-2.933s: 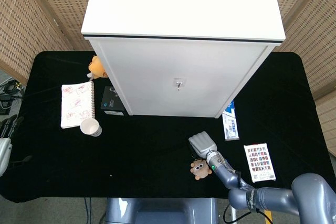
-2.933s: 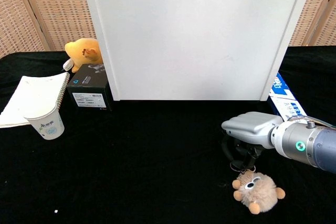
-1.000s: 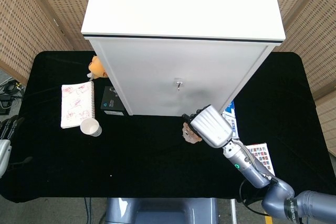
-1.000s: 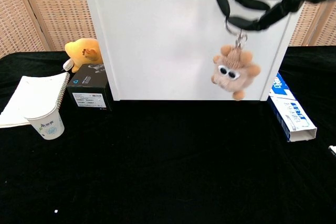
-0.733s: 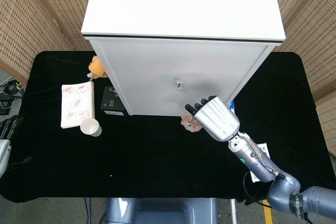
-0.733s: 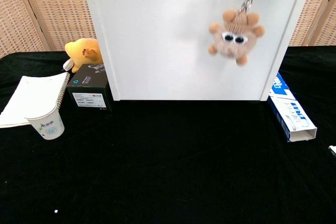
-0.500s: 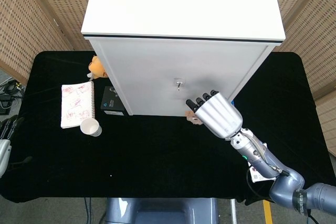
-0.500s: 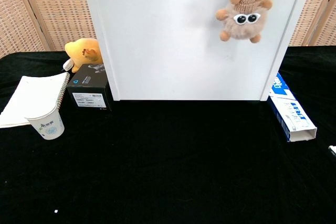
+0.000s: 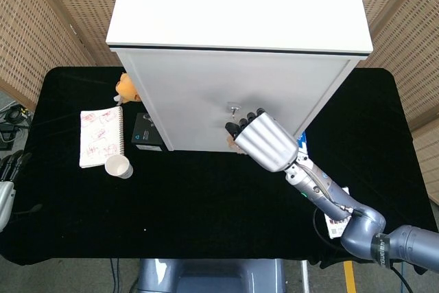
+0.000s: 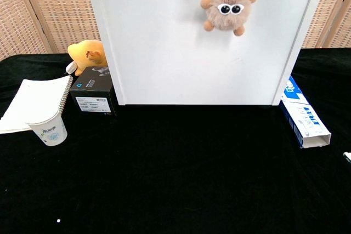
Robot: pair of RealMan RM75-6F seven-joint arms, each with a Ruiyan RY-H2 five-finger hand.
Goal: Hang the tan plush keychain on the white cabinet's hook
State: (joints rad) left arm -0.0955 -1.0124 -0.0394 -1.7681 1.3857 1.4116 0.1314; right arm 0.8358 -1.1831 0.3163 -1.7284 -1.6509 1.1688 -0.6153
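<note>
The right hand (image 9: 264,141) hides most of the keychain (image 10: 226,5) from the head camera, just below the hook (image 9: 235,108); its fingers curl toward the cabinet (image 10: 203,53), grasp unclear. Black table (image 10: 175,168), wicker screens. The keychain is tan, fluffy, googly-eyed, dangling against the cabinet front. The left hand (image 9: 5,186) is cut off.

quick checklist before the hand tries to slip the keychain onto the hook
1. Right hand holds the tan plush keychain: ok, the plush hangs lifted in front of the white cabinet.
2. Hand is close to the hook: ok, fingertips sit just below and right of it in the head view.
3. Ring lined up with the hook: cannot tell, the hand hides the ring.
4. Ring already on the hook: cannot tell.
5. Plush clear of the table: ok.
6. Left hand out of the way: ok, at the far left edge.
</note>
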